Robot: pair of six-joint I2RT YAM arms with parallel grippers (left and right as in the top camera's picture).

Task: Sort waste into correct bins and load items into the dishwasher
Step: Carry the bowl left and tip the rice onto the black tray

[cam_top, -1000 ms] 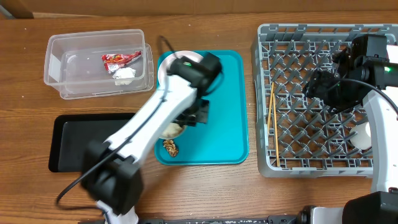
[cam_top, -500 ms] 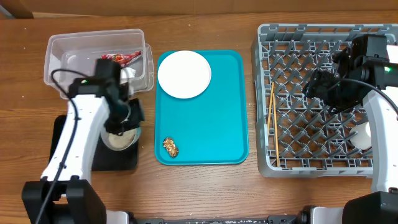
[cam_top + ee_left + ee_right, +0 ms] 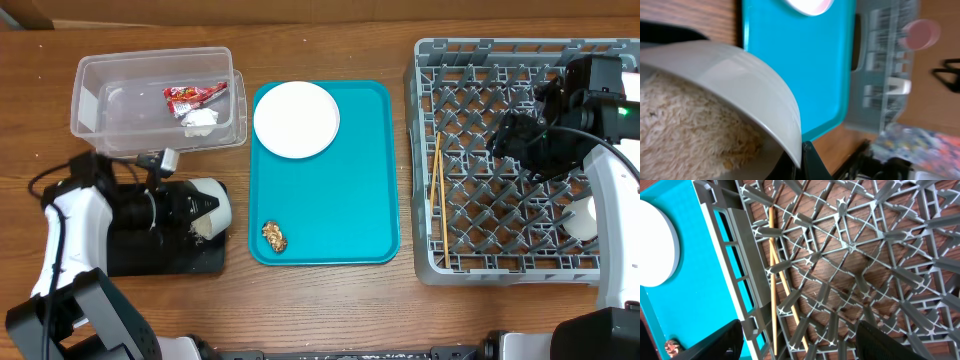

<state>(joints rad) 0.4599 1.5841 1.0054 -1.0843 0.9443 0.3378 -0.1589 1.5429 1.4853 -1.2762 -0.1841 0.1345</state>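
The left arm lies low along the table's left side, forearm stretched rightward over the black tray (image 3: 125,262), wrist rolled so the bowl (image 3: 213,205) it carries is tipped on its side. The left gripper (image 3: 190,208) is clamped shut on the bowl's rim, and the wrist view shows rice (image 3: 685,125) heaped inside the tilted bowl. The bowl sits at the black tray's right end, just short of the teal tray (image 3: 340,200). The tub (image 3: 90,110) stands close behind the arm, holding the wrapper (image 3: 193,95) and tissue (image 3: 201,120). On the teal tray, a plate (image 3: 296,119) fills the far left corner and the brown lump (image 3: 274,236) lies near the front left edge, with bare teal between them. The right arm reaches in over the rack (image 3: 422,150), and the right gripper (image 3: 800,342) hangs with jaws spread wide, holding nothing. The chopsticks (image 3: 437,180) lie along the rack's left wall. A strip of bare table (image 3: 406,160) separates the teal tray from the rack.
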